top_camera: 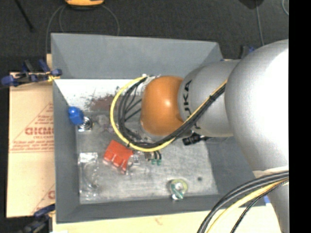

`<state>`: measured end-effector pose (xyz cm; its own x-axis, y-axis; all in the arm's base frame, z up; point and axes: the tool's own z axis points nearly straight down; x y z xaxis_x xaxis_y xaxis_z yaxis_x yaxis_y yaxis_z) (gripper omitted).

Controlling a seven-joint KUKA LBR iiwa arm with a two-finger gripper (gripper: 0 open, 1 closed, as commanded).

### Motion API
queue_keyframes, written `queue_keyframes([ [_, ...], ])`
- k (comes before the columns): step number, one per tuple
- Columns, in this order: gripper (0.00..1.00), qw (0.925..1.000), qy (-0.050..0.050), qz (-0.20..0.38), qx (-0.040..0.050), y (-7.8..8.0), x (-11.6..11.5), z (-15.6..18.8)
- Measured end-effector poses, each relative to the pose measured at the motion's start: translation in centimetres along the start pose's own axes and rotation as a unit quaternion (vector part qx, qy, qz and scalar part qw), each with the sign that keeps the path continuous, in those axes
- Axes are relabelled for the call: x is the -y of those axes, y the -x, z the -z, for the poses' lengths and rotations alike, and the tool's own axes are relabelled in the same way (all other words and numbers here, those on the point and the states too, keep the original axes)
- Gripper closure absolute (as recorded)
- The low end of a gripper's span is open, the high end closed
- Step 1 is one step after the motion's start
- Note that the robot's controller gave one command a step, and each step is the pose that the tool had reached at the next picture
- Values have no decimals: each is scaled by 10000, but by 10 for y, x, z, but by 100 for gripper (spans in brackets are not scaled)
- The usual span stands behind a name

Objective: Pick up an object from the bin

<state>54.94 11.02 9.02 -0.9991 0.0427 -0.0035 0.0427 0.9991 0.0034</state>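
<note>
My gripper (151, 158) pokes out from beneath the arm's orange cover, low over the middle of the bin floor. Just to its left lies a red blocky thing (117, 155), tilted, with its right end close to the gripper; whether they touch is hidden. A small round metal piece with a greenish ring (177, 187) rests on the floor to the gripper's lower right, apart from it.
A crumpled clear plastic piece (89, 173) lies in the front left corner. A blue ball-shaped thing (74, 114) with a shiny metal part (86, 125) beside it sits by the left wall. The arm and its cables cover the bin's centre and right.
</note>
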Motion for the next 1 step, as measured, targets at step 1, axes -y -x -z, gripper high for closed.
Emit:
queue_keyframes([
  [1,100,10000,6,27,35,1,-6,113],
])
